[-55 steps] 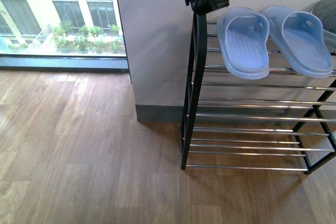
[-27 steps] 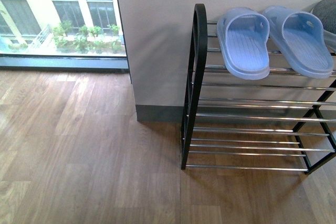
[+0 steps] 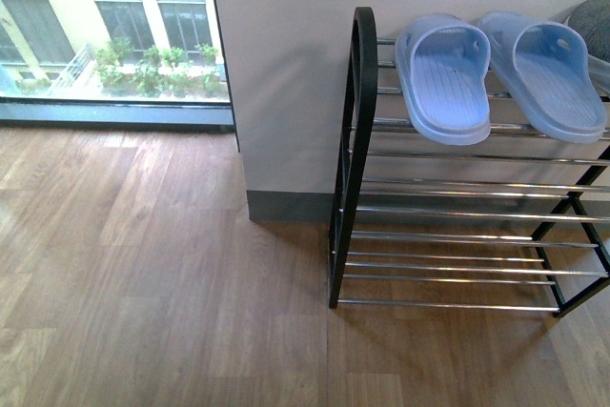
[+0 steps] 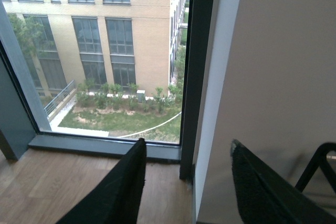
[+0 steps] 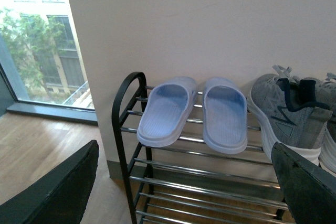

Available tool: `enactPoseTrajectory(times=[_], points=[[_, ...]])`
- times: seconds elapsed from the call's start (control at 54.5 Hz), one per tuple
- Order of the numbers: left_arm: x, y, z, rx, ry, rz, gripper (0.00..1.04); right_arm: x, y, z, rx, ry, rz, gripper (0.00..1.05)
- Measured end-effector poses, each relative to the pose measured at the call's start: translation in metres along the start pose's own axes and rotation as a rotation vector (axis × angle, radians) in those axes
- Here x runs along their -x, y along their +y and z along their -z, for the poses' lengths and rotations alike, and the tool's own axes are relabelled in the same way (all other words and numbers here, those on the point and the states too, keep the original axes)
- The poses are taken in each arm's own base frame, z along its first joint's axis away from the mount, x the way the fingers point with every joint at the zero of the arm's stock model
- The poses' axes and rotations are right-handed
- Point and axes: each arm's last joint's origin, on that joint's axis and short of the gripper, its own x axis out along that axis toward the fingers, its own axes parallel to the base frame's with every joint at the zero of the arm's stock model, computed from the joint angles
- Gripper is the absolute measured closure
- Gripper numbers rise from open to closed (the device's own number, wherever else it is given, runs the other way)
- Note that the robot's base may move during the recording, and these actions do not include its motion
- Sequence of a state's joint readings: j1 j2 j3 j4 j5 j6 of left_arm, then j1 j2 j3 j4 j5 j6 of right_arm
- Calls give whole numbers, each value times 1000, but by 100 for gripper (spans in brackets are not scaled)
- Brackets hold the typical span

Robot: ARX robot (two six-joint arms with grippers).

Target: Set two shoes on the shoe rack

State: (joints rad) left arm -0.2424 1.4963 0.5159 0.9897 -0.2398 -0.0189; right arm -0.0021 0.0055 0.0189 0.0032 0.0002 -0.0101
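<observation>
The black shoe rack [image 3: 351, 159] with chrome rods stands against the wall; it also shows in the right wrist view [image 5: 122, 114]. A grey sneaker [image 5: 286, 114] with a white sole sits on its top tier, with a second one [image 5: 329, 129] partly cut off beside it. Only a grey edge [image 3: 596, 21] of a sneaker shows in the front view. My right gripper [image 5: 184, 182] is open and empty, held off in front of the rack. My left gripper [image 4: 186, 182] is closing and empty, facing the window and wall corner. Neither arm shows in the front view.
Two light blue slippers [image 3: 443, 78] [image 3: 543, 73] lie on the rack's top tier left of the sneakers. The lower tiers [image 3: 448, 235] hold nothing. A floor-to-ceiling window [image 3: 105, 35] is at the left, and a wooden floor [image 3: 143, 274] spreads in front.
Two seconds ago a black gripper hung at the top of the front view above the rack's corner. It has since left that view; nothing else moved.
</observation>
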Motion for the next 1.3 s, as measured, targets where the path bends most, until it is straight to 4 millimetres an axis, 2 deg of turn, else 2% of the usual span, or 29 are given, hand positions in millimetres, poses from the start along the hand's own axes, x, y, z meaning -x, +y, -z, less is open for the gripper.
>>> enactPoseTrajectory(times=[0.092,0.22,0.44,0.733,1.302], points=[[17,10,9,-8,22,6,77,0,0,0,0,0,0,9],[44,26,14,-10,19,1,104,0,0,0,0,0,0,9],[82,42,21,-12,19,4,103,0,0,0,0,0,0,9],[109,57,35,-12,32,20,103,0,0,0,0,0,0,9],[140,61,28,-13,10,1,103,0,0,0,0,0,0,9]])
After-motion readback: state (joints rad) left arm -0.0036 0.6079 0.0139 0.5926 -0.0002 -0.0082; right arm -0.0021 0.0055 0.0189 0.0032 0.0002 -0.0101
